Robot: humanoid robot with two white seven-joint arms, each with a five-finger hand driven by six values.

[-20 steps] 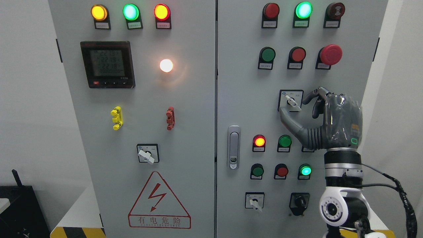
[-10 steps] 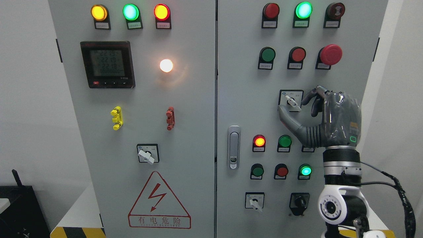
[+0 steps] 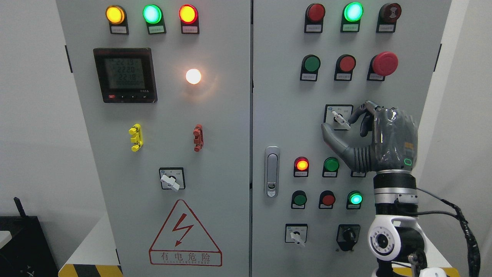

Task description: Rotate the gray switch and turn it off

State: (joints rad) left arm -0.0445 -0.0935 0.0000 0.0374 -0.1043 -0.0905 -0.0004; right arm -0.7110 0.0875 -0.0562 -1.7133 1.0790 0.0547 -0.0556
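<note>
The gray rotary switch [image 3: 340,118] sits in a square black-framed plate on the right cabinet door, its pale lever slanting down to the right. My right hand [image 3: 339,124] is raised in front of it, dark gray with the palm side toward the panel. Its thumb [image 3: 331,136] lies below and left of the lever, and the curled index finger [image 3: 357,113] is just right of the lever's end. The fingers bracket the lever without closing on it. My left arm does not show.
Similar rotary switches are on the left door [image 3: 172,179] and low on the right door [image 3: 296,233], beside a black knob [image 3: 348,233]. Push buttons and lit lamps surround the hand, with a red mushroom button [image 3: 384,63] above. A door handle [image 3: 272,171] stands to the left.
My right hand and forearm have crept slightly up and to the left, bringing thumb and index finger closer around the switch lever. The lever's angle looks unchanged.
</note>
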